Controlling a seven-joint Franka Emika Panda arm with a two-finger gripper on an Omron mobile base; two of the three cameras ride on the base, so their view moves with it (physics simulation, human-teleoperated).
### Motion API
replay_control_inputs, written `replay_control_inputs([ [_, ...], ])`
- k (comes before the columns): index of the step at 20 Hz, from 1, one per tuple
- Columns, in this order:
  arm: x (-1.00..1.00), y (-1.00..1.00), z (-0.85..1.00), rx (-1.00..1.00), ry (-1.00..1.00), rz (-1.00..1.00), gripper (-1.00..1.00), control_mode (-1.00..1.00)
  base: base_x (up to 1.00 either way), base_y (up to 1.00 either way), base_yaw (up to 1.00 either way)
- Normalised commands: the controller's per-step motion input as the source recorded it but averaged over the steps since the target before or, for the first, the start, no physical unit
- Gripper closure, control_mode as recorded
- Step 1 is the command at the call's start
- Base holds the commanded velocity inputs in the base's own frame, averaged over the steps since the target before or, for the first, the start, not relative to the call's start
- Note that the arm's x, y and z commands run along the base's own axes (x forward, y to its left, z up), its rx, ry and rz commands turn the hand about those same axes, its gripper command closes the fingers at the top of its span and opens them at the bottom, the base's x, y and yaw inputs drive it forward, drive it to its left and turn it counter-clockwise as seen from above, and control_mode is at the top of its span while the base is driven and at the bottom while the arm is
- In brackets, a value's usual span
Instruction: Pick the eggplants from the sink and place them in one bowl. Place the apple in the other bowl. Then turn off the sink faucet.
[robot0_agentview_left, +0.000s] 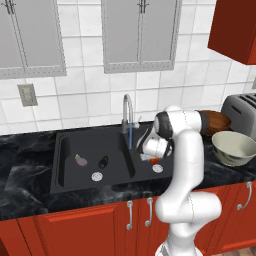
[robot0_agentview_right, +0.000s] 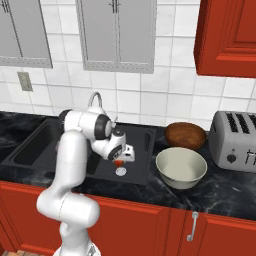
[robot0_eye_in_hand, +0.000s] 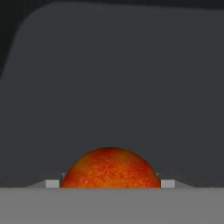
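Note:
The red-orange apple (robot0_agentview_left: 154, 160) (robot0_agentview_right: 118, 163) (robot0_eye_in_hand: 110, 168) lies low in the right basin of the black sink (robot0_agentview_left: 65, 150), beside that basin's drain (robot0_agentview_left: 158, 169). My gripper (robot0_agentview_left: 151, 157) (robot0_agentview_right: 120, 159) (robot0_eye_in_hand: 110, 183) reaches down onto the apple, and its fingertips (robot0_eye_in_hand: 52, 183) press against both sides, so it is shut on the apple. In the left basin lie two eggplants, one pale purple (robot0_agentview_left: 80, 160) and one almost black (robot0_agentview_left: 103, 162). The silver faucet (robot0_agentview_left: 128, 112) (robot0_agentview_right: 95, 97) runs a thin blue stream. On the counter to the right stand the grey-cream bowl (robot0_agentview_left: 235, 147) (robot0_agentview_right: 181, 167) and the reddish-brown bowl (robot0_agentview_left: 215, 121) (robot0_agentview_right: 185, 135).
A silver toaster (robot0_agentview_left: 241, 112) (robot0_agentview_right: 235, 140) stands at the far right behind the bowls. Red wall cabinets (robot0_agentview_right: 230, 35) hang above it. The left basin's drain (robot0_agentview_left: 97, 176) sits in front of the eggplants. My own arm leans over the sink's right half.

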Motion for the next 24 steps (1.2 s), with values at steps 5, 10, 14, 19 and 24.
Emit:
replay_control_inputs([
  [5,-0.01,-0.11,0.42,0.03,0.00,0.00,1.00,-1.00,0.00,0.00,0.00],
  [10,0.00,-0.08,0.31,0.00,-0.01,0.00,1.00,-1.00,0.00,0.00,0.00],
  [14,0.00,-0.04,0.32,0.00,0.00,0.00,1.00,-1.00,0.00,0.00,0.00],
  [19,0.00,0.00,0.39,0.00,0.00,0.00,1.00,-1.00,0.00,0.00,0.00],
  [24,0.00,-0.02,0.51,0.00,0.00,0.00,1.00,-1.00,0.00,0.00,0.00],
])
